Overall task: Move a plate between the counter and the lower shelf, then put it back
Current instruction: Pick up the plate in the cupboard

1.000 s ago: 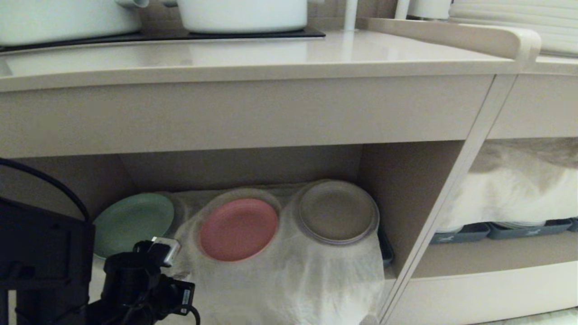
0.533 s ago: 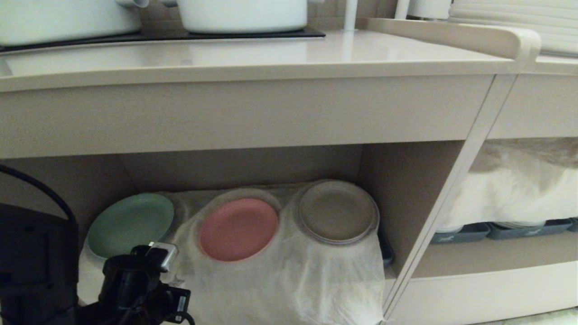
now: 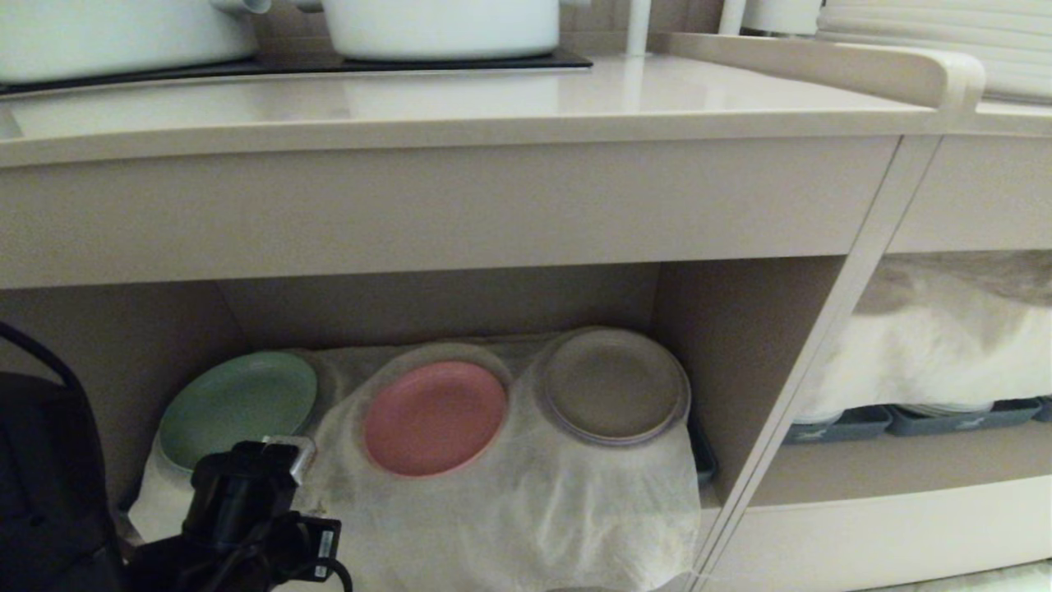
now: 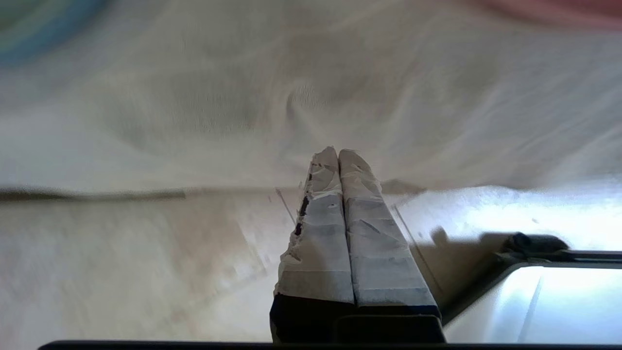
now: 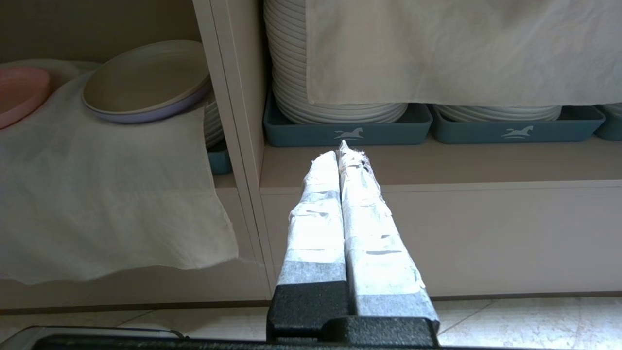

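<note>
The pink plate (image 3: 434, 418) lies on the white cloth inside the lower shelf (image 3: 723, 329), between a green plate (image 3: 238, 407) and a grey-brown plate (image 3: 614, 386). Its edge also shows in the right wrist view (image 5: 19, 92). Above the recess runs the counter (image 3: 460, 103). My left arm (image 3: 238, 518) sits low at the front left of the recess. The left gripper (image 4: 338, 151) is shut on nothing, its tips close to the hanging cloth (image 4: 291, 97). My right gripper (image 5: 342, 148) is shut and empty, held low in front of the neighbouring shelf.
White pots (image 3: 444, 25) stand on the black hob panel (image 3: 460, 62). The cloth (image 3: 534, 510) drapes over the shelf's front edge. To the right, dark trays (image 5: 347, 129) hold stacks of white plates under another cloth (image 5: 461, 48). A divider post (image 3: 814, 370) separates the shelves.
My left arm has shifted only slightly sideways, leaving the green plate covered much as before. The plates have not moved.
</note>
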Available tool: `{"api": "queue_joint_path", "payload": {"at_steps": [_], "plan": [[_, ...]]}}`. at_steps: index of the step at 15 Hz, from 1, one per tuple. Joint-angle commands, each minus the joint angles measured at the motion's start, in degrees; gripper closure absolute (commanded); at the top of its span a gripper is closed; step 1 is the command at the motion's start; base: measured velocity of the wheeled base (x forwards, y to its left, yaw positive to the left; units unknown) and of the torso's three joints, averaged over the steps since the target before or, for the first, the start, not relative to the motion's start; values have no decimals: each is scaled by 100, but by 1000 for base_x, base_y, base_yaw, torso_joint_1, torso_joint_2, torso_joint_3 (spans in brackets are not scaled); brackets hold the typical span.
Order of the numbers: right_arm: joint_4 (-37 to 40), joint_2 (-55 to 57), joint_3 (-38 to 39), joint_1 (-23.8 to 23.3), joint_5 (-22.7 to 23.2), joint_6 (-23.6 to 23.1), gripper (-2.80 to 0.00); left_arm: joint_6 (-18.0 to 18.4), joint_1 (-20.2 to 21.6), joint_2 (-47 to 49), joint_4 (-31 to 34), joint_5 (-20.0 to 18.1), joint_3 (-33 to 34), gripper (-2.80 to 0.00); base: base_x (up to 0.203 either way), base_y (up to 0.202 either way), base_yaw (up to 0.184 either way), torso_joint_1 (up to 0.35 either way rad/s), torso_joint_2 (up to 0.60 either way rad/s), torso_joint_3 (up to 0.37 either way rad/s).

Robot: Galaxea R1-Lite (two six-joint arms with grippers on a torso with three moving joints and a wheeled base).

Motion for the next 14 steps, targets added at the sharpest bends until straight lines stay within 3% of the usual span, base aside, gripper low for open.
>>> {"api": "queue_joint_path", "payload": {"at_steps": [1,8,12,14], "plan": [[-3,7,0,2,2,-4,0,-244,56,-115,406,8,-226,0,0,0,0,0,0,0],[-1,7,0,3,2,-4,0,-766,185,-275,1885,93,-1034,0,0,0,0,0,0,0],[-2,7,0,2,2,-4,0,-867,184,-353,2430,206,-1437,0,0,0,0,0,0,0],[1,7,0,6,2,-4,0,-1295,167,-354,2815,215,-1732,0,0,0,0,0,0,0]]}}
